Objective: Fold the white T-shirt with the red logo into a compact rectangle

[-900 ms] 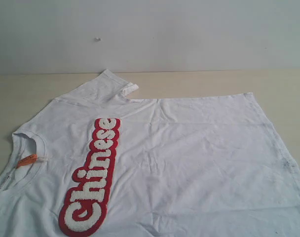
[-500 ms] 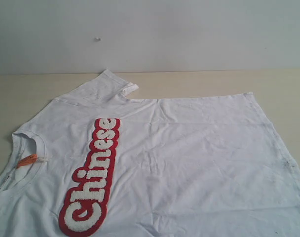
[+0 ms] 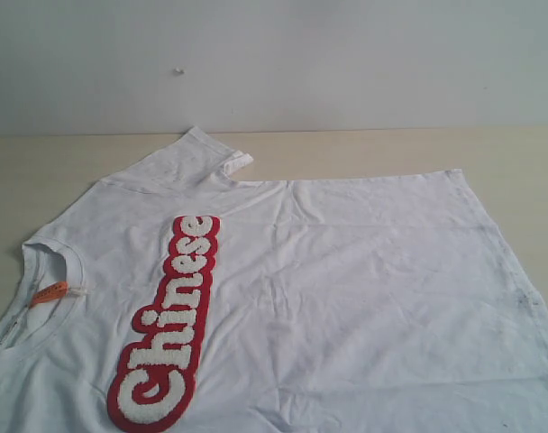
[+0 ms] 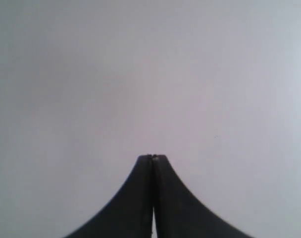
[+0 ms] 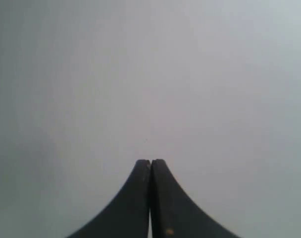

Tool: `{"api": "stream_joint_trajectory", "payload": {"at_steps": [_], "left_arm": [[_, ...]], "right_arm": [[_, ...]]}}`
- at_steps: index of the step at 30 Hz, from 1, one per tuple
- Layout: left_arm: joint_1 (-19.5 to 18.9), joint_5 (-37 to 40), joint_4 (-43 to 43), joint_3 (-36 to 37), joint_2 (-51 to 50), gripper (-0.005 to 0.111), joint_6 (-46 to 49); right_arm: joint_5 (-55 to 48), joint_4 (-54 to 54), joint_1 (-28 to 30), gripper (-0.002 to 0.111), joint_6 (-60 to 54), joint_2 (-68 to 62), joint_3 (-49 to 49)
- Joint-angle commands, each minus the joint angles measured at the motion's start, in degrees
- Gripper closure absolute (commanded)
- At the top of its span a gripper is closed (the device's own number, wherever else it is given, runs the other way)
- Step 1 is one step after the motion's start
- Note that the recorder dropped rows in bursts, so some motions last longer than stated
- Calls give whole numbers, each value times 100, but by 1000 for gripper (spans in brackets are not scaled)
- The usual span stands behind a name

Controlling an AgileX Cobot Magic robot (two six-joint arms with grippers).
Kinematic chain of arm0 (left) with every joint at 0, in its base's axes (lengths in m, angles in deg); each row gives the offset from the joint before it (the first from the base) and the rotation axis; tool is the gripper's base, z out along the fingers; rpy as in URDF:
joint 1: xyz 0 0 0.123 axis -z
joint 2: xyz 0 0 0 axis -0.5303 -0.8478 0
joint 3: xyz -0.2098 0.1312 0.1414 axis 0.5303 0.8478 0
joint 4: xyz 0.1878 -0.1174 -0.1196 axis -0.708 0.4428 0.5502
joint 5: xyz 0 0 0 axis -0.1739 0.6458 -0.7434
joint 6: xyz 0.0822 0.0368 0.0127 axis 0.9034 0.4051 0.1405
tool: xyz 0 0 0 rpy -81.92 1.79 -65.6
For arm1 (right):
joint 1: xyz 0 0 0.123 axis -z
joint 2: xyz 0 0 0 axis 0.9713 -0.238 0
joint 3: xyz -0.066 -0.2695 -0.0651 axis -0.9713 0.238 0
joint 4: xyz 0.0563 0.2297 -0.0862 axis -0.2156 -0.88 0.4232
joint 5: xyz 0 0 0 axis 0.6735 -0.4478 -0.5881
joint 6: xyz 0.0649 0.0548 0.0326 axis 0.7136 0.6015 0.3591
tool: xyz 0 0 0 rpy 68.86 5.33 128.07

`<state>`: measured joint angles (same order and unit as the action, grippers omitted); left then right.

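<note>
T-shirt [image 3: 346, 289] flat on table [image 3: 373, 149], unfolded, long axis crossing red logo [image 3: 170, 325], neck [image 3: 49, 298] toward left arm's side; left gripper [image 4: 152, 156] and right gripper [image 5: 150, 160] both pinched together, empty, off it; nearer arm unclear.

Soft, even light fills the exterior view. Shadows on the desk [image 3: 364, 149] are faint: grey shading in the creases of the white T-shirt [image 3: 346, 289] and a thin dark line under the sleeve near the desk's far edge. The shirt is bright yet keeps its folds, and the red logo [image 3: 170, 325] reads clearly, though the whole picture is slightly soft and grainy. The wall [image 3: 346, 63] looks pale bluish-grey. In the wrist views the left gripper [image 4: 152, 156] and right gripper [image 5: 150, 160] are dark, nearly featureless silhouettes with blurred edges against a flat backdrop that shades unevenly from darker to paler grey.
</note>
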<state>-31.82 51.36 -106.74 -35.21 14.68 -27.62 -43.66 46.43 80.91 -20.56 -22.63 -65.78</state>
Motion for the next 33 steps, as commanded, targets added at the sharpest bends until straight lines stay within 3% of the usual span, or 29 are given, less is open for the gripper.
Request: {"api": "stream_joint_trajectory", "payload": {"at_steps": [1,5,9,13,18,23,26,29,30,33], "left_arm": [[-20,105,-1472,-944,-932,107,-1159],[-23,435,-1468,-1844,-2237,107,-297],[-23,784,-1402,-2290,-3251,107,-150],[-23,955,-1539,-2354,-4259,107,-162],[-11,1506,-2510,-2319,-5260,107,-210],[127,1459,-2541,-2332,-6150,107,-416],[294,466,-2849,-2452,-6653,107,-667],[352,-1564,-4644,-3053,-7145,107,-2201],[426,-2039,-5613,-3441,-7428,107,-3313],[439,-2840,-5613,-3982,-7963,107,-3774]], "right_arm": [[-585,219,34,108,126,-549,-763],[-663,692,34,108,12,-1284,-1295],[-617,741,34,108,-409,-2019,-1686],[-1133,741,34,108,-919,-2906,-2042],[-2329,793,34,108,-1221,-4151,-2601],[-3159,715,34,108,-1466,-5264,-3051],[-3173,191,34,108,-1978,-5669,-3147],[-3145,-539,34,108,-2828,-5943,-3217],[-3214,-875,34,108,-3175,-6040,-3256],[-3672,-1751,34,108,-4397,-6258,-3524]]}}
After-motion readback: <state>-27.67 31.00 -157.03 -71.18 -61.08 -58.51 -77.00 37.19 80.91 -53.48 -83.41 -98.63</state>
